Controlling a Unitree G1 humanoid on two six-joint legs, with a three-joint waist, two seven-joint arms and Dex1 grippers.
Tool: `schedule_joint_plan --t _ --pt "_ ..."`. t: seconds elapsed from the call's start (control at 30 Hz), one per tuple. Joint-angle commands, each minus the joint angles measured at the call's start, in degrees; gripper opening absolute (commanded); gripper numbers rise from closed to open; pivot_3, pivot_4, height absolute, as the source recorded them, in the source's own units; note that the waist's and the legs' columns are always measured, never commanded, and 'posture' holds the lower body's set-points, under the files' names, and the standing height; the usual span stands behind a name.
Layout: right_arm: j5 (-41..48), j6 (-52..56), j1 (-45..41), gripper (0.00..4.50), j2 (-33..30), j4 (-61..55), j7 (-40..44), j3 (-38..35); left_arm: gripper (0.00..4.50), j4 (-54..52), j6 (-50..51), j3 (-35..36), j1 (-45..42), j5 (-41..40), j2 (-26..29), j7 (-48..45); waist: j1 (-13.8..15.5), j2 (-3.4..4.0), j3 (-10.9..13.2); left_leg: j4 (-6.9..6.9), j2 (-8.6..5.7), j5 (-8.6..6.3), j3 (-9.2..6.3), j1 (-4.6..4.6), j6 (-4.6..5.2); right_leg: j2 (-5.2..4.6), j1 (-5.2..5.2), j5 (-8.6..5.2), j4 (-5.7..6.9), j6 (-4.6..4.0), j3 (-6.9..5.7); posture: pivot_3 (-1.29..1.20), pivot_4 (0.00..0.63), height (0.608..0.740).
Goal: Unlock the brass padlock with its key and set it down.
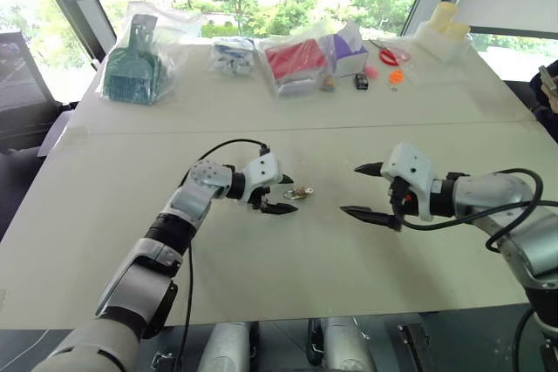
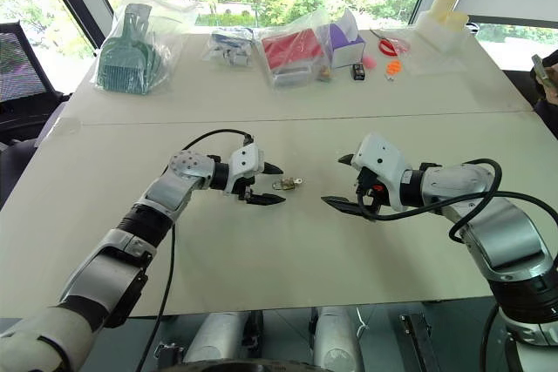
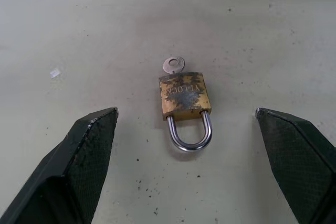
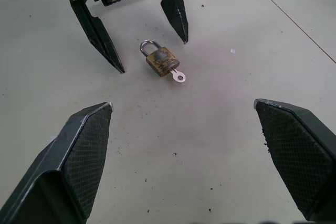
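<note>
The brass padlock (image 3: 185,97) lies flat on the pale table (image 1: 288,285), between my two grippers. Its silver shackle (image 3: 190,136) looks seated in the body and points toward my left gripper. A silver key (image 3: 173,65) sticks out of the opposite end, toward my right gripper. My left gripper (image 2: 281,185) is open, low over the table, with one finger on each side of the shackle end and neither touching it. A short way across the table my right gripper (image 1: 349,188) is open and holds nothing, facing the key end.
Along the far side of the table lie clear bags: one with a green dustpan (image 1: 135,63), one with red items (image 1: 296,63). Near them are a purple box (image 1: 349,50), red scissors (image 1: 388,56), a small dark box (image 1: 361,81) and white containers (image 1: 440,37).
</note>
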Motion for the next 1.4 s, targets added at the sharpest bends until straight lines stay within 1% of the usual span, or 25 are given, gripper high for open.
schedule_joint_plan --t 0.03,0.17,0.2,0.23,0.4,0.53,0.63,0.7,0.8,0.87,1.03,1.2,1.4 --pt "0.2 -0.9 -1.6 4.5 -0.1 -1.1 0.2 -1.3 2.89 0.5 -1.5 0.6 0.6 0.7 -0.6 1.7 0.0 0.0 0.0 0.03 0.0 0.0 0.0 0.0 0.01 -0.01 0.02 0.01 0.0 0.01 0.0 0.0 0.15 0.74" --pt "0.2 -0.9 -2.2 4.5 0.0 -1.0 0.4 -0.9 1.22 0.3 -1.3 0.6 0.9 0.6 -1.0 1.8 0.0 0.0 0.0 0.07 0.0 -0.01 -0.01 0.01 0.01 -0.01 0.05 0.03 0.0 0.04 0.0 0.0 0.15 0.74" --pt "0.2 -0.9 -2.3 4.5 0.0 -0.9 0.5 -0.8 0.86 0.3 -1.3 0.6 0.9 0.7 -1.2 1.9 0.0 0.0 0.0 0.08 0.0 -0.01 -0.02 0.01 0.01 -0.01 0.06 0.03 0.0 0.04 -0.01 0.0 0.15 0.74" --pt "0.2 -1.0 -2.3 4.5 0.0 -0.9 0.5 -0.8 0.74 0.4 -1.2 0.6 0.9 0.7 -1.3 1.9 0.0 0.0 0.0 0.09 0.0 -0.01 -0.02 0.01 0.01 -0.01 0.06 0.03 0.0 0.04 -0.01 0.0 0.15 0.74" --pt "-0.2 -1.4 -2.6 4.5 0.4 -0.4 0.7 -0.2 0.74 1.2 -1.7 0.8 0.3 1.1 -1.8 3.0 0.0 0.0 0.0 0.1 -0.01 -0.01 -0.02 0.01 0.02 -0.02 0.07 0.03 0.0 0.05 -0.01 0.0 0.15 0.74" --pt "-1.3 -2.5 -2.8 4.5 0.3 -0.2 0.9 0.6 0.74 0.3 -1.9 2.1 -0.7 0.3 -0.9 3.3 0.0 0.0 0.0 0.1 -0.01 -0.01 -0.02 0.01 0.02 -0.02 0.07 0.04 0.0 0.05 -0.01 0.0 0.15 0.74" --pt "-4.5 -5.8 -3.7 4.5 1.6 0.7 -0.3 2.8 0.74 -4.7 1.7 4.9 -1.8 -3.9 1.0 0.3 -0.2 0.0 0.0 0.1 0.0 -0.01 -0.03 0.01 0.02 -0.02 0.06 0.04 0.0 0.05 -0.02 0.0 0.15 0.74" --pt "-7.9 -9.7 -4.5 4.5 3.2 1.5 -1.9 4.8 0.74 -10.0 6.3 6.5 -2.0 -7.7 2.8 -3.1 -0.2 -0.03 0.0 0.09 0.04 -0.01 -0.01 0.0 0.02 0.01 0.01 0.04 0.03 0.05 -0.02 0.0 0.15 0.74" --pt "-15.9 -19.1 -6.3 4.5 5.4 5.0 -5.1 8.2 0.74 -16.5 13.3 8.0 -2.1 -12.0 5.9 -7.2 -0.2 0.0 0.0 0.08 0.04 -0.01 0.0 0.0 0.01 0.03 0.0 0.03 0.08 0.06 -0.02 0.0 0.15 0.74" --pt "-22.2 -27.8 -7.5 4.5 6.3 8.0 -6.6 11.3 0.74 -18.2 15.4 8.4 -2.5 -12.9 8.5 -9.4 -0.1 0.01 0.0 0.09 0.0 -0.01 0.03 0.0 0.01 0.02 0.01 0.03 0.08 0.06 -0.01 0.0 0.15 0.74" --pt "-29.7 -39.2 -10.1 4.5 9.2 12.2 -10.1 13.7 0.74 -18.9 16.8 8.1 -2.6 -13.4 11.5 -11.4 -0.2 -0.01 0.0 0.1 -0.03 -0.01 0.03 0.01 0.01 0.01 0.04 0.02 0.06 0.08 0.0 0.0 0.15 0.74" --pt "-32.5 -44.8 -10.7 4.5 11.5 13.4 -10.2 14.5 0.74 -18.4 16.6 8.0 -2.7 -13.1 11.5 -11.3 -0.1 -0.01 0.0 0.1 -0.03 0.0 0.04 0.0 0.01 0.01 0.05 0.02 0.06 0.08 0.01 0.0 0.15 0.74" --pt "-34.4 -46.9 -10.6 4.5 13.3 13.8 -9.5 15.2 0.74 -18.5 16.6 7.7 -2.9 -12.9 11.0 -10.9 -0.2 -0.01 0.0 0.1 -0.03 0.0 0.04 0.01 0.01 0.02 0.05 0.02 0.07 0.08 0.01 0.0 0.15 0.74"
